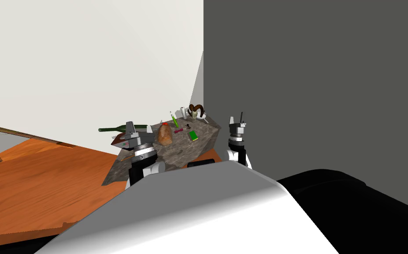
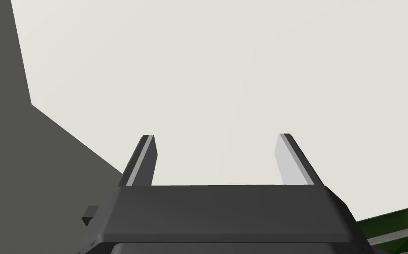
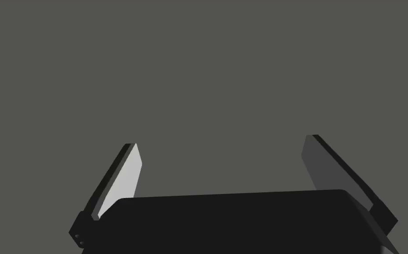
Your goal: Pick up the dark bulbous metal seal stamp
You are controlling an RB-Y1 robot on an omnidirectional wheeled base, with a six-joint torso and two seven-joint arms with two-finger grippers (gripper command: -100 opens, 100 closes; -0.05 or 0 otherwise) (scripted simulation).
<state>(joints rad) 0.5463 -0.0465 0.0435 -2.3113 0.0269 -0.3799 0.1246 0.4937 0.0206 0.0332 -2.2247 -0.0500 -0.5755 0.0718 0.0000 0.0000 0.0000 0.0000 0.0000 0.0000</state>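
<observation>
The mottled grey desk sits in a wall corner. The left gripper hangs over its left edge and the right gripper past its right edge, both with fingers wide apart and empty. Near the desk's middle, just beside a green card, stands the small dark stamp.

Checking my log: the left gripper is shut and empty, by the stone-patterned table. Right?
No: the left gripper is open, not shut; the left wrist view shows its fingers standing well apart. It is empty, by the stone-patterned table.
</observation>
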